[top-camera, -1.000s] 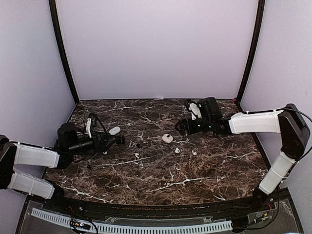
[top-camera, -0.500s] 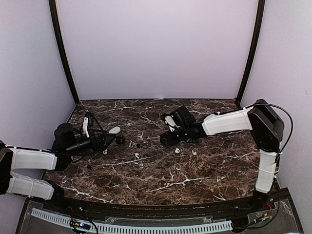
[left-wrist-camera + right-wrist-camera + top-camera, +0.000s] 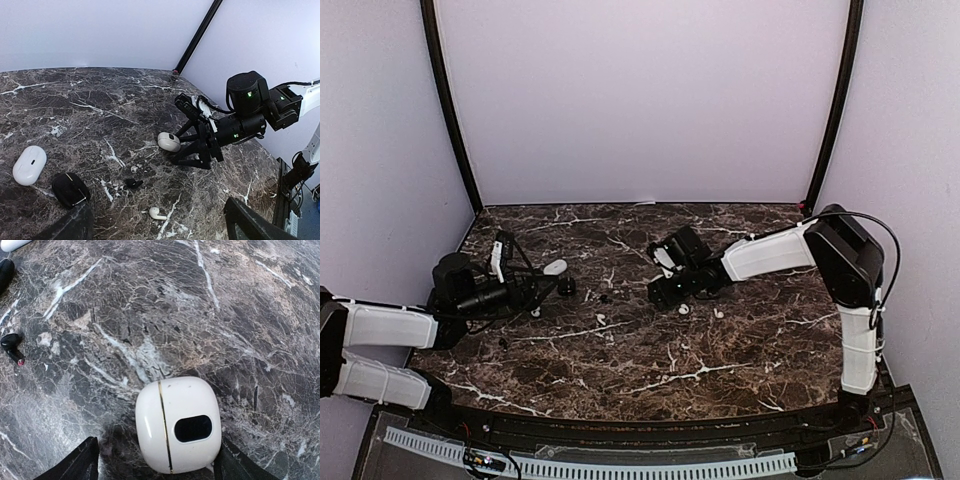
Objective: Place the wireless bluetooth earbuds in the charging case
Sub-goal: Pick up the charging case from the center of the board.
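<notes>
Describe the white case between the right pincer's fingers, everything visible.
The white case is a glossy, rounded plastic shell, closed, with a thin gold-tinted seam and a dark oval patch on its upper face. It lies flat on the marble tabletop, between the spread fingers of the right pincer; whether they touch it cannot be told.

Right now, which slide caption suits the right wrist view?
Open right gripper brackets a rounded glossy white case on dark marbled table; small black earbud nearby.
</notes>
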Controlling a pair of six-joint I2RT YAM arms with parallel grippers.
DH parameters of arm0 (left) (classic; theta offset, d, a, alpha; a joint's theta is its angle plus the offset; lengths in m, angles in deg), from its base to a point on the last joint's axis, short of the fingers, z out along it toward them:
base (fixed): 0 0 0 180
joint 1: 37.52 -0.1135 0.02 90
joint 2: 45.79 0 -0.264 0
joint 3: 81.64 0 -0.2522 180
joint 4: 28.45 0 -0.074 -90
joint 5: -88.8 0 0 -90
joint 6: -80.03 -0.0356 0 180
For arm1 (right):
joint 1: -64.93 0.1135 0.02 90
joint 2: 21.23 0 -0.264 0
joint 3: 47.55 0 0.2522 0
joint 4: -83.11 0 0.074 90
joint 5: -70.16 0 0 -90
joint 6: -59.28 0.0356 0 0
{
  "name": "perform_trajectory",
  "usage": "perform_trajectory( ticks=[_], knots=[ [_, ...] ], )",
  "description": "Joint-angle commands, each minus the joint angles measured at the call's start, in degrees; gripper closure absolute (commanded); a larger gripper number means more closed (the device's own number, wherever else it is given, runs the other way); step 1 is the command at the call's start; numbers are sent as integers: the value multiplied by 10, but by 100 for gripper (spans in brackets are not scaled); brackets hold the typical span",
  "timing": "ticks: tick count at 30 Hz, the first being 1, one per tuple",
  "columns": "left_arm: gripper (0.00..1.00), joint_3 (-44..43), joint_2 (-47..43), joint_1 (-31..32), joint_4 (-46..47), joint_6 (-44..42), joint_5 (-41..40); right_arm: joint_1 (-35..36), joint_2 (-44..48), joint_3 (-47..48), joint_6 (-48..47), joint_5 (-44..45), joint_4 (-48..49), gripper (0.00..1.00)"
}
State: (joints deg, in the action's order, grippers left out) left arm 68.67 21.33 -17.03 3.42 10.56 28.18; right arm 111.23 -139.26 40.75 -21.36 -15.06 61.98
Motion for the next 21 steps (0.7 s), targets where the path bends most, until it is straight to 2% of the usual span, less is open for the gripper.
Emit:
perform_trajectory(
  ticks=[1,11,21],
  knots=[
    [7,1,3,2,17,-7,6,1,-10,15,2,-9,3,25],
    [7,-1,7,2,17,-8,6,0,-23,38,6,25,-7,31],
    [7,3,-6,3,12,-11,-5,1,-35,54,19,40,-19,45]
  ],
)
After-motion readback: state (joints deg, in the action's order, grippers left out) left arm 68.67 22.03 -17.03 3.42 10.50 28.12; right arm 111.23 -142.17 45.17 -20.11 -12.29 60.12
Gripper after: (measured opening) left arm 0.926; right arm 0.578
